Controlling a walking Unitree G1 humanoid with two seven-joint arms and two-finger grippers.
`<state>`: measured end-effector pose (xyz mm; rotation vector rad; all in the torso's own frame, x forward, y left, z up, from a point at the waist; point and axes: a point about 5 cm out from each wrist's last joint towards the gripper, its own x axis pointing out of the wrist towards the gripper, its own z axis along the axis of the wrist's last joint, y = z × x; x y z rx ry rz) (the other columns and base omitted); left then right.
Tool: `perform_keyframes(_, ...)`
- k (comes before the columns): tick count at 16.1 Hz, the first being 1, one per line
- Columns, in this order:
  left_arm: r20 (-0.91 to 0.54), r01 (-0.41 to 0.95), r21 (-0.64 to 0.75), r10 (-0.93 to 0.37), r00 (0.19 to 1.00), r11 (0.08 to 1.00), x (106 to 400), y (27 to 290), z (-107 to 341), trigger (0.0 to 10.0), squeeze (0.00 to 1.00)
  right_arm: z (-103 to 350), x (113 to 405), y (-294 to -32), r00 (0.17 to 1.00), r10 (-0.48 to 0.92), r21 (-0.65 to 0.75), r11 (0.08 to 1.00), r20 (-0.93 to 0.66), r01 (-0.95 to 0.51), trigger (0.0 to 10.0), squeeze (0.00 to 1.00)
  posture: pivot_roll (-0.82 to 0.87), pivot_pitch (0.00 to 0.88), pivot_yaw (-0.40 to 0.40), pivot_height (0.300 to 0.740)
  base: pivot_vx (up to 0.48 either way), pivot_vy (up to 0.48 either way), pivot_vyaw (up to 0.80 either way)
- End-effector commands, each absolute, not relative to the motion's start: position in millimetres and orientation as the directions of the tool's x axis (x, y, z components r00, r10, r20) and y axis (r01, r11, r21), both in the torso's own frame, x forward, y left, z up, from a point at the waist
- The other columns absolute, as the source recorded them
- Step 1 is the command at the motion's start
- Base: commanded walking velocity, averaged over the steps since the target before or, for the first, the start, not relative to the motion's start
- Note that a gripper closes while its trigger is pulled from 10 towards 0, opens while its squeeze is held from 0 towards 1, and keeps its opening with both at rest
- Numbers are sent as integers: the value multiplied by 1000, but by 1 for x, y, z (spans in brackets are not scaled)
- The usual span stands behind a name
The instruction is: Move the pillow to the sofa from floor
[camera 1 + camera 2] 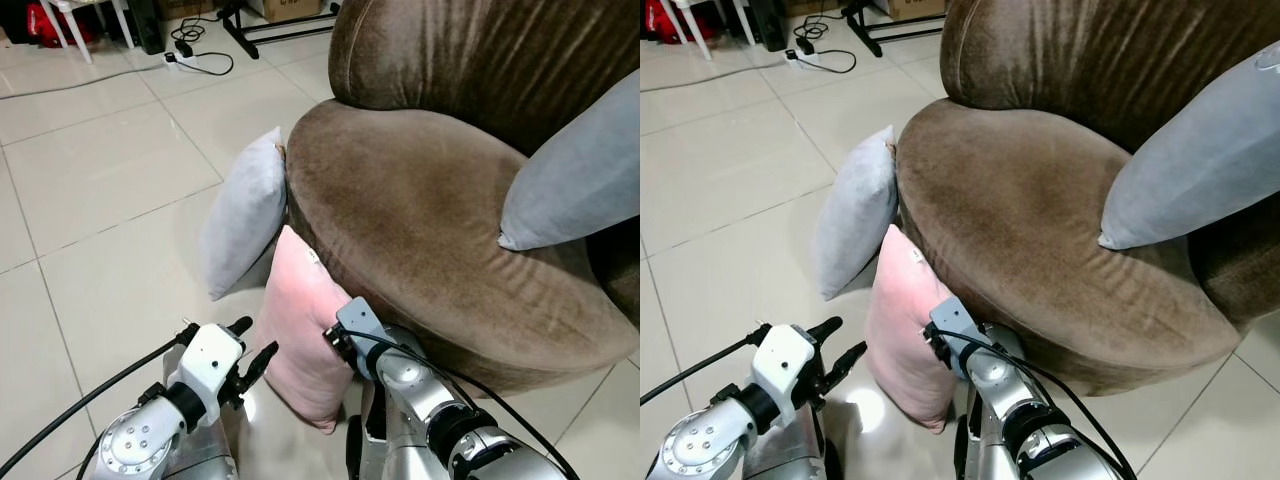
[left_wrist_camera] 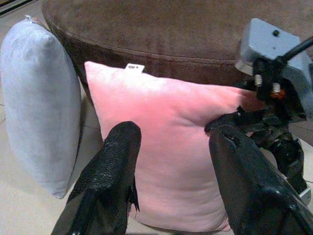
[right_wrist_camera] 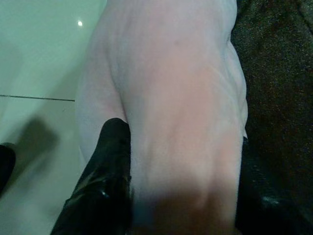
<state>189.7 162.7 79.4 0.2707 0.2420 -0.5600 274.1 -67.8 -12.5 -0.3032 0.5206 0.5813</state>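
Jaws of the right gripper [image 3: 181, 196] are clamped around the near edge of the pink pillow [image 1: 300, 340]: the right wrist view shows one black finger [image 3: 105, 171] pressed against the pillow's floor-facing side and the other dark finger on the side facing the sofa, with the fabric bulging between them. At about 7 o'clock in the head views, the left gripper [image 1: 252, 348] hovers just beside the pillow's broad face with its jaws spread apart and nothing between them; in the left wrist view its two fingers [image 2: 110, 171] frame the pink cushion without touching it.

That pink pillow stands on edge on the tiled floor [image 1: 100, 200], leaning against the front of the brown sofa [image 1: 420, 210], a small white tag at its top corner. Just beyond it, toward 11 o'clock, a grey pillow [image 1: 243, 212] also stands on the floor, propped against the sofa's rounded seat. Another grey pillow [image 1: 580, 175] rests on the seat at 2 o'clock, tilted against the backrest.

Farther off, at 11 o'clock, a white power strip [image 1: 180, 60] with black cables lies on the tiles, with white chair legs [image 1: 75, 30] near the upper left corner.
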Motion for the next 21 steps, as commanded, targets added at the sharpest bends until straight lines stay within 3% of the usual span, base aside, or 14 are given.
perform_keyframes(1, -321, 533, 185, -462, 827, 826, 189, 164, 76, 10000, 0, -17, 272, -73, 696, 441, -119, 792, -567, -599, 0, 0, 65, 76, -97, 462, 0, 0, 0)
perform_keyframes(6, -316, 481, 190, -411, 855, 856, 191, 168, 73, 10000, 0, -15, 274, -74, 690, 452, -108, 789, -566, -605, 0, 0, 74, 37, -110, 462, 0, 0, 0)
perform_keyframes(16, -269, 386, 220, -324, 907, 896, 198, 175, 75, 10000, 0, -6, 266, -48, 617, 651, 41, 702, -442, -711, 0, 0, 94, 0, -102, 462, 0, 0, 0)
perform_keyframes(19, -240, 361, 234, -306, 921, 903, 206, 176, 76, 10000, 0, 27, 291, -52, 710, 658, 103, 747, -251, -657, 0, 0, 109, 0, -108, 462, 0, 0, 0)
perform_keyframes(20, -212, 334, 247, -285, 935, 910, 210, 178, 79, 10000, 0, 61, 310, -60, 770, 632, 183, 770, -85, -612, 0, 0, 115, 0, -109, 462, 0, 0, 0)
perform_keyframes(21, -200, 321, 251, -275, 940, 913, 212, 179, 81, 10000, 0, 75, 316, -65, 786, 618, 209, 771, -17, -601, 0, 0, 116, 0, -109, 462, 0, 0, 0)
